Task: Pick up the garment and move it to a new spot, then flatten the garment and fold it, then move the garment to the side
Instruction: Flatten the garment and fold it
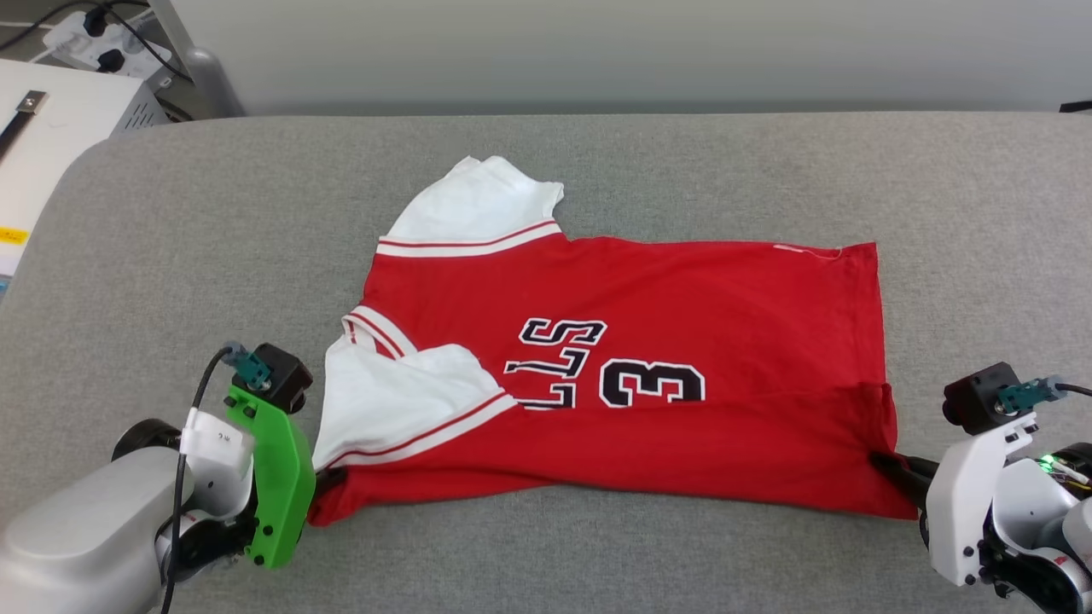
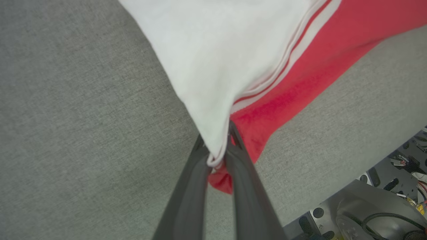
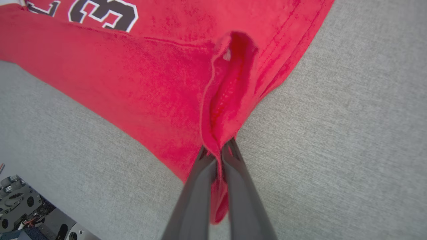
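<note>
red-and-white jersey T-shirt [image 1: 631, 358] lay mid grey fabric surface [image 1: 597, 162] | your left gripper [image 2: 218, 151] fingers pinched sleeve corner, right gripper [image 3: 218, 148] fingers pinched hem corner | soft, light, limp: corners looked best holds

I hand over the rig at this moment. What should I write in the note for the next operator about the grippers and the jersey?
Left gripper: shut on the jersey at its near shoulder corner.
Right gripper: shut on the near hem corner.
The jersey lies sideways on the grey padded surface, collar to the robot's left, near sleeve folded over the chest.
Done: laid out mostly flat.
Left: finish the fold, then move it aside.
</note>
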Controlling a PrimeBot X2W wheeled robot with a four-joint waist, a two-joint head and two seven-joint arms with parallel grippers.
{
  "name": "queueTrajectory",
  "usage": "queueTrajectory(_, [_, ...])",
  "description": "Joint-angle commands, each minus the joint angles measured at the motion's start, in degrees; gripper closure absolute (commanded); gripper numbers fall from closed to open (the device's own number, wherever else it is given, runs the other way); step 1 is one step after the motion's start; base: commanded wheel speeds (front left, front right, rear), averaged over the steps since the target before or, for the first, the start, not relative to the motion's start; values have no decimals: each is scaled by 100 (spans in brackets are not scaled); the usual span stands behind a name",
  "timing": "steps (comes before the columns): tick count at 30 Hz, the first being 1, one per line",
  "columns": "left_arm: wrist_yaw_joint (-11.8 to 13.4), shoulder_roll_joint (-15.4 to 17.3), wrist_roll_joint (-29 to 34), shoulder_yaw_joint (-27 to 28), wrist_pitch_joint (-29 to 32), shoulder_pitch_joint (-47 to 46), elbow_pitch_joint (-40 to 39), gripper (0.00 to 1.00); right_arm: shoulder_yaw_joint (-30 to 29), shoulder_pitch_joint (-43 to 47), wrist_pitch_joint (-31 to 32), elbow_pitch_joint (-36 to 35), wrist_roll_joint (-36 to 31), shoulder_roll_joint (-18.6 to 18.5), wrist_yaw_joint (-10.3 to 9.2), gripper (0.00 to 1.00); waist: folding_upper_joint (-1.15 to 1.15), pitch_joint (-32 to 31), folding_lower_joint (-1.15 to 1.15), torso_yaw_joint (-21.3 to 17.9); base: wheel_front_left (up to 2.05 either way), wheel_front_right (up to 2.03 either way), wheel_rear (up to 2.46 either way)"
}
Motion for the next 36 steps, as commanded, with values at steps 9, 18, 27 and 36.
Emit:
queueTrajectory(9, [-11,316,-6,-21,-10,397,-389,100,-635,723,223,-593,88,-205,-3,100,0,-241,0,49,0,0,0])
queueTrajectory(18, [-9,235,13,-25,-35,575,-263,100,-1113,1120,534,-701,-112,-28,-3,100,0,-32,0,36,0,0,0])
queueTrajectory(27, [-6,-36,40,-24,-115,686,262,100,-1090,1071,479,-82,-303,364,-3,100,0,97,0,45,0,0,0])
queueTrajectory(36, [17,146,148,164,-483,488,155,0,-1296,1209,-247,-206,-252,567,-3,0,0,-245,0,105,0,0,0])
